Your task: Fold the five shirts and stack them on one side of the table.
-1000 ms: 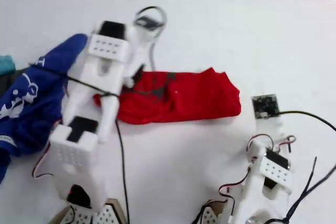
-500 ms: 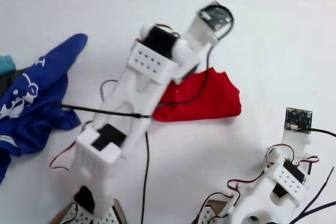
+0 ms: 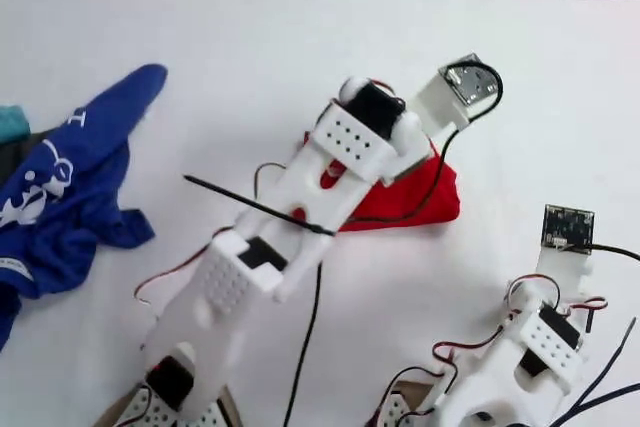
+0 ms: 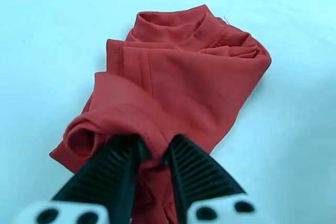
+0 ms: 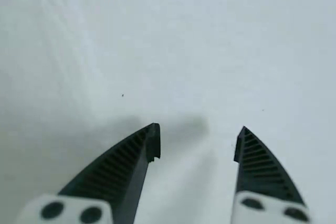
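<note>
Found the red shirt [image 3: 425,192] at centre-right of the high view on the white table [image 3: 300,37], bunched into a rough, partly folded bundle and half covered by the left arm [image 3: 240,277]. Noted the left gripper [image 4: 153,142] clenched on a rolled hem of that shirt at the lower middle of the left wrist view, with cloth pinched between both ribbed fingers [image 4: 110,171]. Noted the right gripper [image 5: 198,128] spread wide with nothing between the jaws, poised over bare tabletop. Located the right arm [image 3: 530,342] at the lower right of the high view, well apart from the shirt. Logged a blue shirt [image 3: 70,182] crumpled at the left edge of the high view, not yet folded, with a scrap of teal cloth [image 3: 10,125] just beside it at the frame edge.

Judged the red shirt light, limp and without any stiffness; expected to sag, trail and unroll under a single-point lift. Judged the weave grippy enough against ribbed pads. Rated slippage low and loss of fold shape high. Recommend taking hold at hems, seams or doubled edges for the purchase of extra thickness, not at a single layer mid-panel. Recommend dragging low across the table rather than lifting clear, and pinning the far end with the free gripper while squaring the folds. Rated breakage risk nil. Flagged snagging on the loose black cable [image 3: 250,205] as a minor concern.
</note>
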{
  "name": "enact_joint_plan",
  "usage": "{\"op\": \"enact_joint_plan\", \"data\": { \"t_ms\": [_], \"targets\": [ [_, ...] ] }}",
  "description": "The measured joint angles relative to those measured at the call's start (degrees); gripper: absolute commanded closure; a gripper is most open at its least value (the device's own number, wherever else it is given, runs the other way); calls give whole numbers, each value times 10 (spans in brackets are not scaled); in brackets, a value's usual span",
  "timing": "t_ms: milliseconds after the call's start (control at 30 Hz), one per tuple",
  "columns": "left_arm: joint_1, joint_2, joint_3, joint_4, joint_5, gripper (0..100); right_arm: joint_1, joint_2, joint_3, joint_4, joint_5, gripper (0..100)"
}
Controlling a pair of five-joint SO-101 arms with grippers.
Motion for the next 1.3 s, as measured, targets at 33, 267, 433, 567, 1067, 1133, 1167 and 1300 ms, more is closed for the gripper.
{"op": "enact_joint_plan", "data": {
  "t_ms": [33, 267, 433, 567, 1067, 1133, 1167, 1300],
  "targets": [
    [0, 5, -4, 0, 0, 924, 0, 0, 0, 0, 0, 763],
    [0, 12, -24, 11, 0, 712, 0, 0, 0, 0, 0, 764],
    [-23, 6, -104, 37, 0, 740, -3, 0, 0, 0, 1, 764],
    [-90, -15, -149, 60, 0, 767, -5, 0, 0, 0, 1, 769],
    [-283, -30, -3, 66, 77, 974, -303, 139, -354, 296, -104, 978],
    [-281, -57, 40, 66, 88, 974, -363, 213, -463, 366, -92, 977],
    [-281, -76, 65, 66, 97, 974, -389, 255, -515, 397, -88, 977],
    [-291, -184, 205, 63, 105, 974, -440, 436, -706, 487, -83, 977]
  ]
}}
